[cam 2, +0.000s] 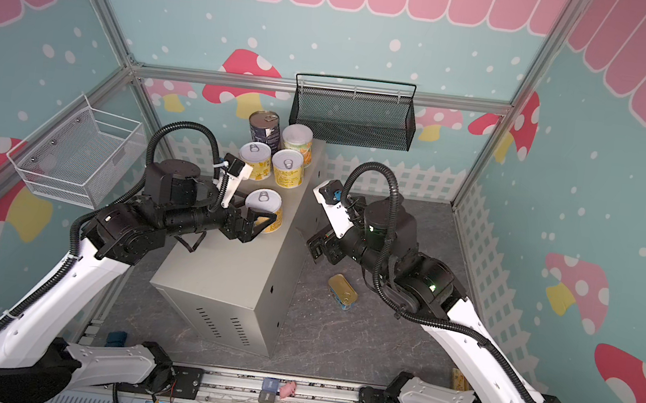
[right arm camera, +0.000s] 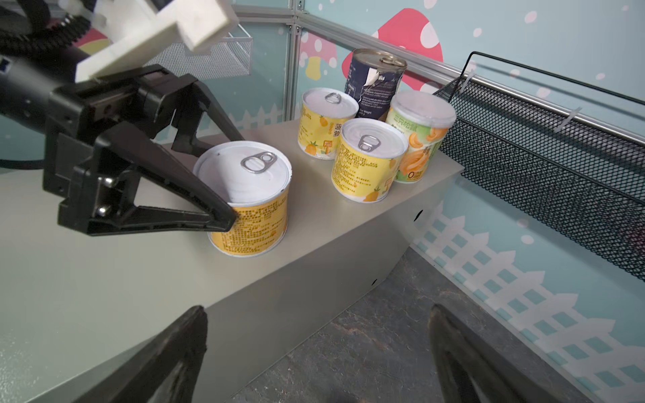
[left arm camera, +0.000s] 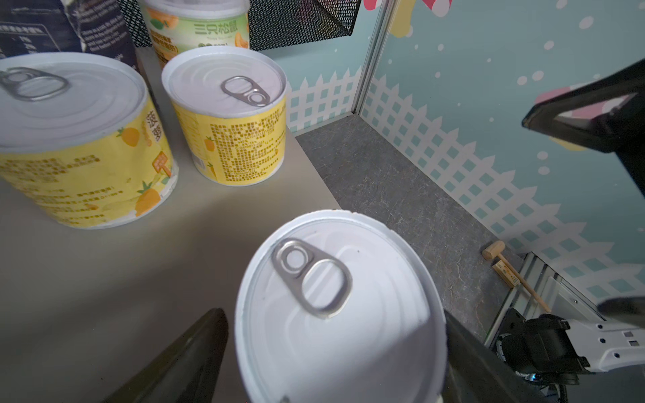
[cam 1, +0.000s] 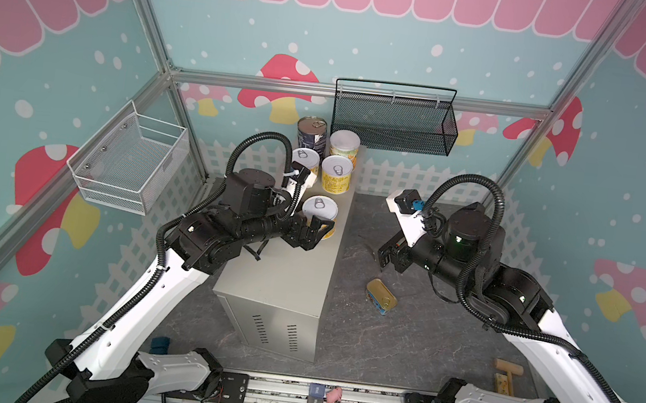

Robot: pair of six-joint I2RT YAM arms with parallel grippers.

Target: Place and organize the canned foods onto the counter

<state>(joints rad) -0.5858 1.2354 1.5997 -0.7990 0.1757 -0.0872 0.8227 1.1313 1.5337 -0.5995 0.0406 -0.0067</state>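
Note:
The counter [cam 1: 290, 282] [cam 2: 228, 274] is a long beige-grey metal box. At its far end stand a navy can [cam 1: 312, 132], a white-lidded yellow can [cam 1: 344, 143] and two short yellow-label pull-tab cans [cam 1: 305, 158] [cam 1: 336, 173]. A third yellow-label can [cam 1: 320, 210] [right arm camera: 244, 174] stands upright nearer the middle. My left gripper [cam 1: 320, 227] [left arm camera: 333, 314] is closing on it, one finger on each side of its wall. A flat gold-topped tin [cam 1: 381, 297] [cam 2: 342, 291] lies on the floor to the right of the counter. My right gripper [cam 1: 383, 256] [right arm camera: 316, 308] hangs open and empty beside the counter's right side.
A black mesh basket [cam 1: 394, 119] hangs on the back wall just behind the cans. On the left wall is a white wire basket [cam 1: 129, 162]. A wooden mallet [cam 1: 507, 373] lies at the floor's front right corner.

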